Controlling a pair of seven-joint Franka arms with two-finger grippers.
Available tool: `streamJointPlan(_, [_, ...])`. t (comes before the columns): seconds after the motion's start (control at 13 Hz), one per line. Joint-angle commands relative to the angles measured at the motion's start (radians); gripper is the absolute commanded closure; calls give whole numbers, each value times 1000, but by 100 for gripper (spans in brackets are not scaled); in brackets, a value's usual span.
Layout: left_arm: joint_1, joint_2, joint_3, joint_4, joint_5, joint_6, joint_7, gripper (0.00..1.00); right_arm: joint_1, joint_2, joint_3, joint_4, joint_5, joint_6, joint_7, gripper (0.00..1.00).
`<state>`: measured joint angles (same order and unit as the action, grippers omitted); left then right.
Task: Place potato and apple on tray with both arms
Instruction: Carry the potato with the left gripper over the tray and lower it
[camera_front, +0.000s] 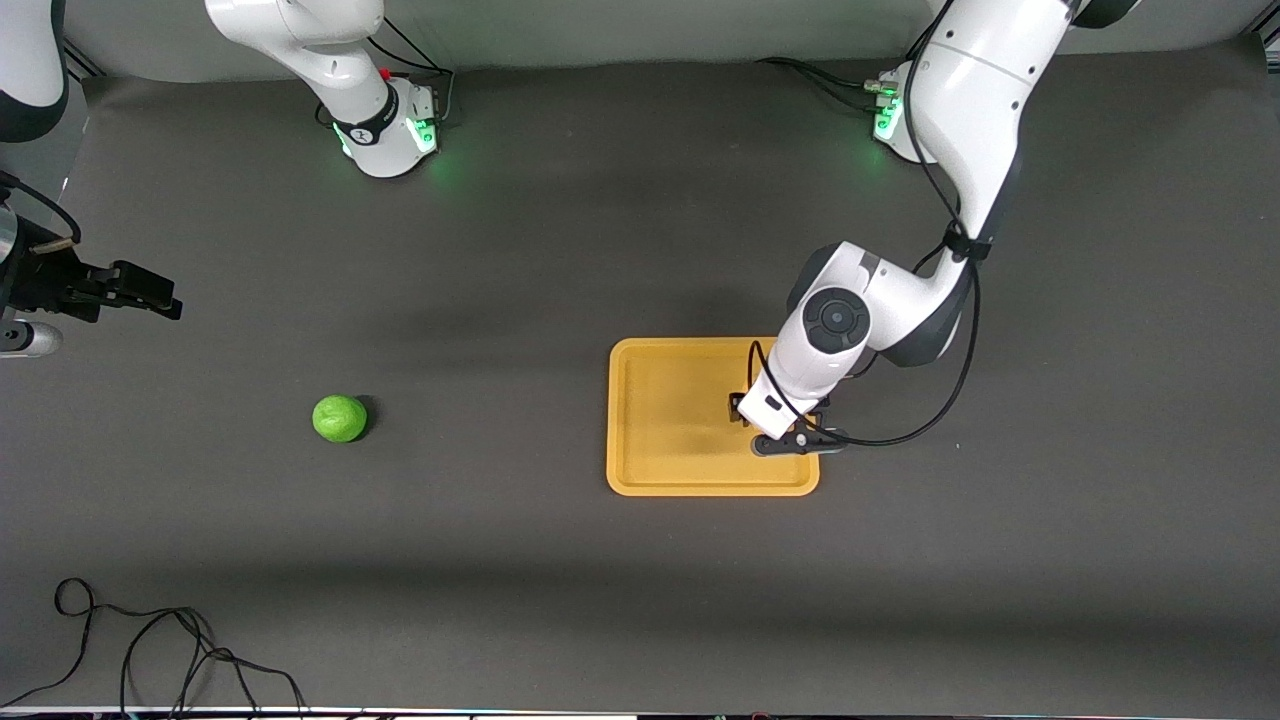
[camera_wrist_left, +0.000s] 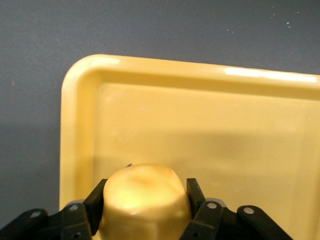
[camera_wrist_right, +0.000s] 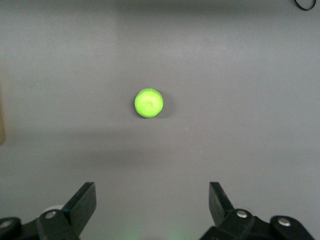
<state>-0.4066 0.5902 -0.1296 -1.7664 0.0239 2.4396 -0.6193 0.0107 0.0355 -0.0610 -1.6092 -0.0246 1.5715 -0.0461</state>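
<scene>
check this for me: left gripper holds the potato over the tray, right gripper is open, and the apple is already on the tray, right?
Not quite: the front view shows the apple on the table, toward the right arm's end, not on the tray. The rest stands.
</scene>
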Motion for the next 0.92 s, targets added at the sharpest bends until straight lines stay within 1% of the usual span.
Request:
streamJointPlan(0.0, [-18,36,19,25,21,33,-27,50,8,9,-5,18,-6,-4,17,0])
streamJointPlan(0.23, [-18,57,21,21,39,70,-27,50,8,9,-5,18,-6,-4,17,0])
streamJointPlan(0.38, [-18,66,22,21,39,78,-27,47,8,9,-5,18,-6,-4,18,0])
streamJointPlan(0.46, [-17,71,22,21,39,85,-27,40,8,9,-5,18,-6,-4,17,0])
streamJointPlan(0.54, [-17,71,24,21,39,87,-27,15,8,9,-5,18,-6,-4,17,0])
streamJointPlan(0.62, [-17,71,24,21,41,85,-27,3,8,9,-5,18,-6,-4,17,0])
streamJointPlan(0.85, [-14,62,25,28,42,70,-19,2,6,11,-5,18,-6,-4,17,0])
